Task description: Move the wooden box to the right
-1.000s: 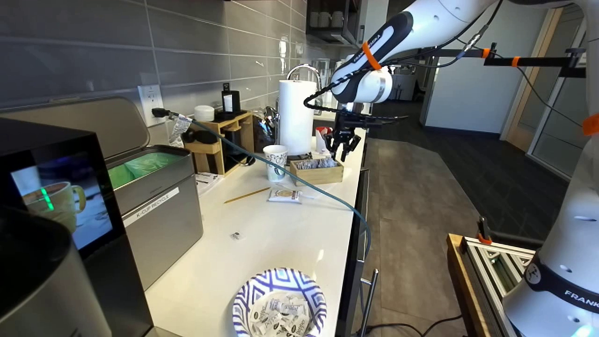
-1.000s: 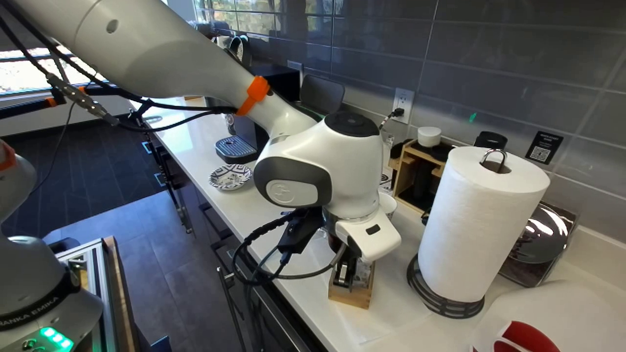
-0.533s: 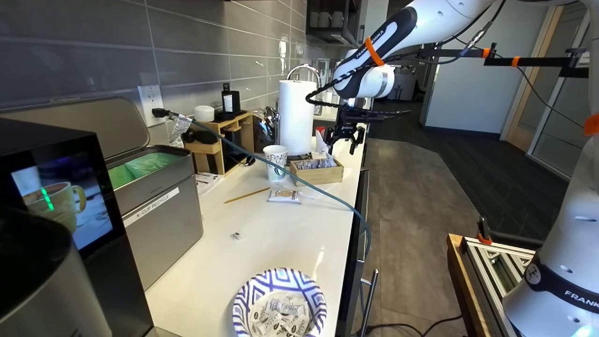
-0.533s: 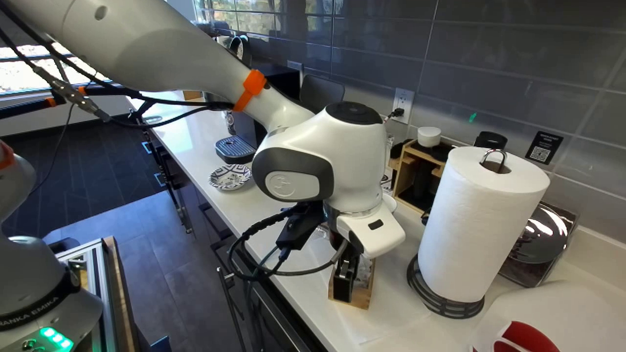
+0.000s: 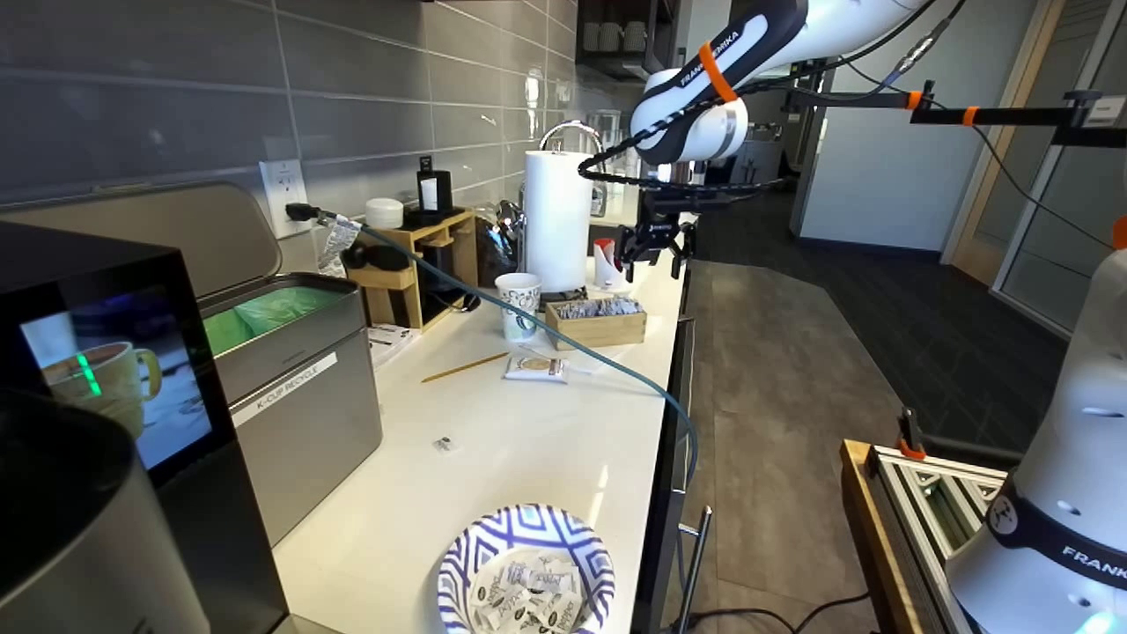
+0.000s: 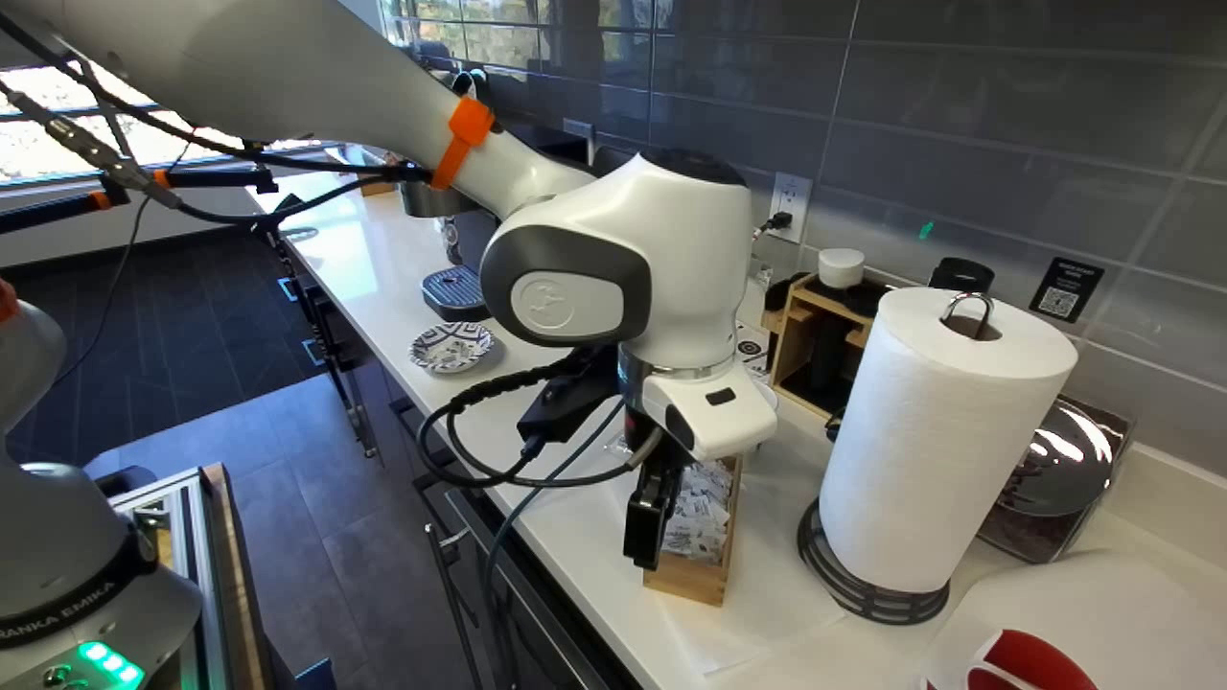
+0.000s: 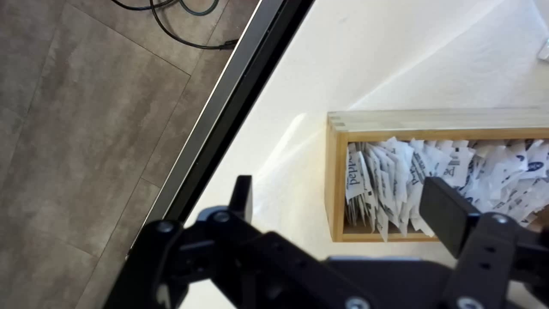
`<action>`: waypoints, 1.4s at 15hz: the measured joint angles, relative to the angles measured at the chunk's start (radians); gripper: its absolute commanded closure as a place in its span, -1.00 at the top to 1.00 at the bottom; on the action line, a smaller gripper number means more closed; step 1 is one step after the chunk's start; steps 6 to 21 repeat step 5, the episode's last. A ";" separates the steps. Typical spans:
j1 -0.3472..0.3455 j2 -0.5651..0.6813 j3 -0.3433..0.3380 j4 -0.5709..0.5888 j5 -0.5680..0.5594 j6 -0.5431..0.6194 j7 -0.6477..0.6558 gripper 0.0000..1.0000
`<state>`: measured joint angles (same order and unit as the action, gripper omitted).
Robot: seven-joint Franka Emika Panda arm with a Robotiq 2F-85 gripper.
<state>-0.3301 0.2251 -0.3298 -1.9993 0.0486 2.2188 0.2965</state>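
The wooden box is pale and open-topped, standing on the counter in both exterior views. White printed packets fill it, several with lettering partly readable. In the wrist view the box's near end wall shows, while its far end runs past the right border. My gripper stands wide open above the counter, one finger over bare surface and one over the packets, nothing between them. In an exterior view the gripper hangs higher than the box; its fingers partly cover the box's counter-edge side in an exterior view.
A paper towel roll stands beside the box, and a patterned paper cup near it. The counter's dark front edge is close. A blue hose crosses the view. A blue-patterned plate lies farther along.
My gripper's fingers have spread wide. The arm has risen and shifted toward the counter's front edge, uncovering more of the packets. The wooden box has stayed in place.
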 measured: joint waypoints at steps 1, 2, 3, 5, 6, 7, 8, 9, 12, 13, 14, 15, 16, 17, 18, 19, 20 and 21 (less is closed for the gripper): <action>0.006 -0.011 0.000 0.000 -0.007 -0.013 0.007 1.00; 0.014 -0.027 0.001 0.000 -0.016 -0.028 0.011 1.00; 0.022 -0.047 0.003 0.000 -0.028 -0.045 0.011 1.00; 0.043 -0.107 0.021 -0.015 -0.053 -0.060 -0.026 1.00; 0.043 -0.107 0.021 -0.015 -0.053 -0.060 -0.026 1.00; 0.043 -0.107 0.021 -0.015 -0.053 -0.060 -0.026 1.00; 0.043 -0.107 0.021 -0.015 -0.053 -0.060 -0.026 1.00; 0.043 -0.107 0.021 -0.015 -0.053 -0.060 -0.026 1.00; 0.043 -0.107 0.021 -0.015 -0.053 -0.060 -0.026 1.00; 0.043 -0.107 0.021 -0.015 -0.053 -0.060 -0.026 1.00; 0.043 -0.107 0.021 -0.015 -0.053 -0.060 -0.026 1.00; 0.043 -0.107 0.021 -0.015 -0.053 -0.060 -0.026 1.00; 0.043 -0.107 0.021 -0.015 -0.053 -0.060 -0.026 1.00; 0.043 -0.107 0.021 -0.015 -0.053 -0.060 -0.026 1.00; 0.043 -0.107 0.021 -0.015 -0.053 -0.060 -0.026 1.00; 0.043 -0.107 0.021 -0.015 -0.053 -0.060 -0.026 1.00; 0.043 -0.107 0.021 -0.015 -0.053 -0.060 -0.026 1.00; 0.043 -0.107 0.021 -0.015 -0.053 -0.060 -0.026 1.00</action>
